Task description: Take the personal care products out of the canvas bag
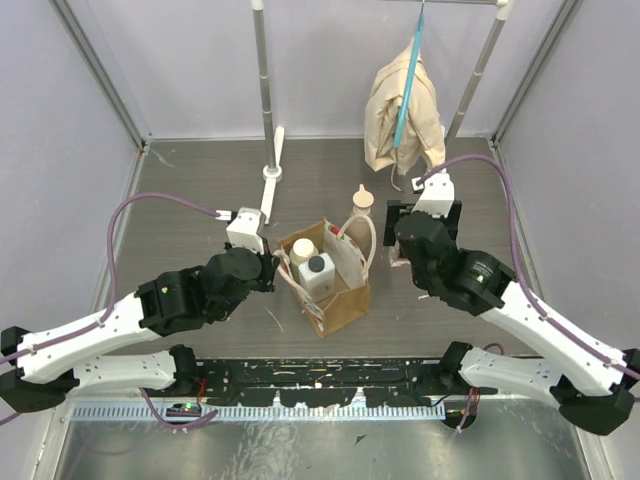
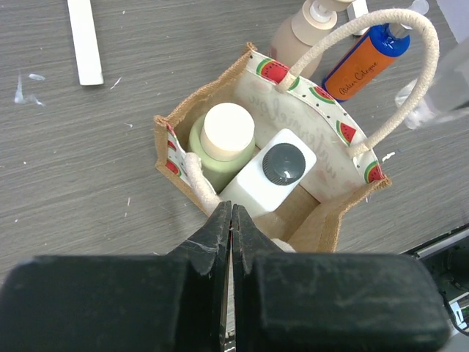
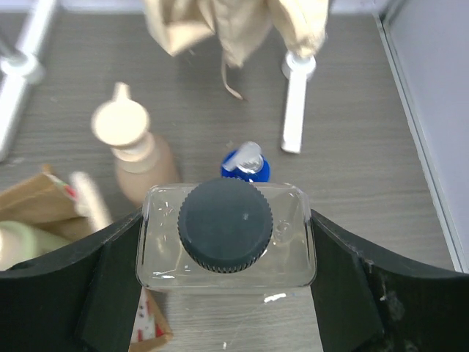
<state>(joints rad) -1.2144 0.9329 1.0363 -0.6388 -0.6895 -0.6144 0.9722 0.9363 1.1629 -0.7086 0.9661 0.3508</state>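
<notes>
Right gripper (image 3: 226,253) clamps a clear bottle (image 3: 226,220) by its flat sides, just outside the canvas bag (image 2: 322,224). It looks rigid, light and slick, so hold below the cap. Your left gripper (image 2: 231,213), jaws pressed together, sits at the bag's soft near rim.

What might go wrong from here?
The clear bottle in the right gripper looks smooth and could slip onto the blue bottle or beige pump bottle nearby. The canvas bag seems light; the left gripper, shut at its near rim, might tip it with the cream-capped bottle and white bottle inside.
</notes>
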